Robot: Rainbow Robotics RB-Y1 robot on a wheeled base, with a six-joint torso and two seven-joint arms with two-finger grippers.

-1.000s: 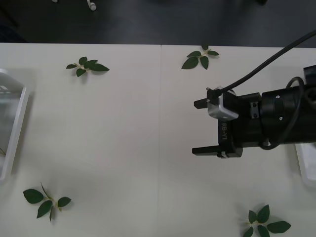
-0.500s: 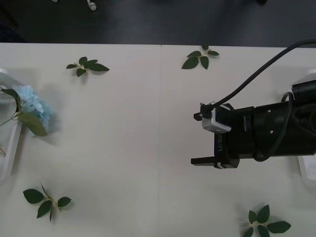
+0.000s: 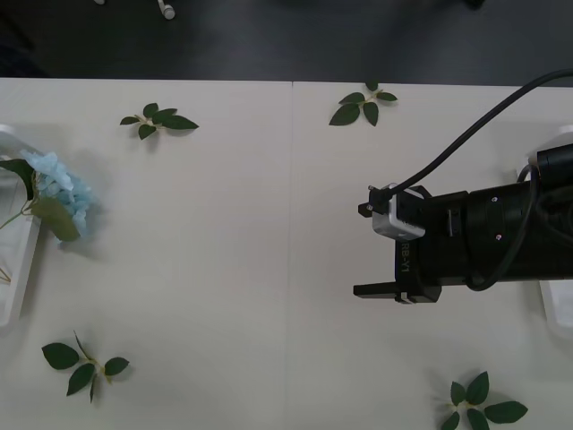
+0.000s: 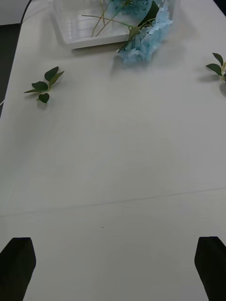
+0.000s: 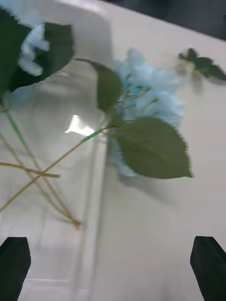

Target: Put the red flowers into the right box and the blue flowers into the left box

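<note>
The right gripper (image 3: pixel 364 250) hangs over the right half of the table (image 3: pixel 224 251), its two black fingers spread wide and pointing toward the left edge, with nothing between them. Its dark arm reaches in from the right edge, partly covering the right box (image 3: pixel 560 309), of which a strip of white rim shows at the table's right edge.

At the left edge sits the left box (image 3: pixel 20 269), a white tray. A blue flower (image 3: pixel 61 193) lies across its inner rim: the pale-blue head rests on the table just beside the tray, while its stem and large toothed leaves run back into the tray. In the right wrist view more blue flowers (image 4: pixel 123 5) lie inside the box (image 4: pixel 77 28), with thin stems crossing on the tray floor.

The left gripper (image 5: pixel 113 263) hovers over that box and the overhanging flower (image 5: pixel 146 101), its black fingertips (image 5: pixel 14 258) set wide apart, holding nothing.

Loose leaf sprigs lie scattered on the table: one near the far left (image 3: pixel 158 120), one near the far edge right of centre (image 3: pixel 363 105), one at the near left corner (image 3: pixel 82 363) and one at the near right (image 3: pixel 479 403).
</note>
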